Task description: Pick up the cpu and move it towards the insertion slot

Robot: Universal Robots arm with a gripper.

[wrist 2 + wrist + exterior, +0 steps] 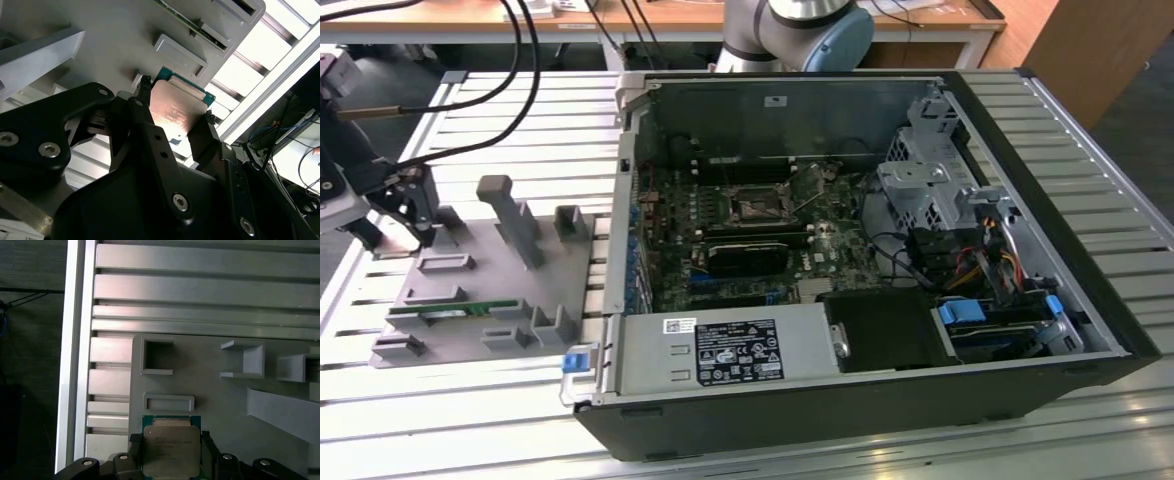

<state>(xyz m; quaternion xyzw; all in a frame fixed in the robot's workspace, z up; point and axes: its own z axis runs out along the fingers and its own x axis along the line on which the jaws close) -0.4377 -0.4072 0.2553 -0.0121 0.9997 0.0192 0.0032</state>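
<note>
1. Slatted aluminium tabletop (pixel 480 110) carries a grey plastic fixture plate with upright posts and pockets (pixel 474 290) at the exterior view's left. An open black desktop computer case (pixel 854 430) lies across the centre and right.
2. The black two-fingered gripper (pixel 398 230) hangs over the plate's far-left corner. Its fingers (pixel 142 107) are clenched on opposite edges of the cpu (pixel 171 450), a flat square chip with a dull silver metal top and a thin green rim. The cpu is just beside a shallow rectangular pocket (pixel 168 402) of the plate. I cannot tell whether the chip is clear of the plate.
3. The insertion slot (pixel 754 206), a small dark square socket in a silvery frame on the green board, lies inside the case, just above the frame's centre and well apart from the gripper.
4. Doing this step well probably means holding the chip by its edges only and level. The carry should rise above the tall grey posts (pixel 507 215) and the case wall before crossing.
5. The exterior view gives the whole route from plate to socket. The first wrist view gives the chip's top face squarely. The second wrist view gives both finger contacts at an angle, so a skewed grip would be seen there.
</note>
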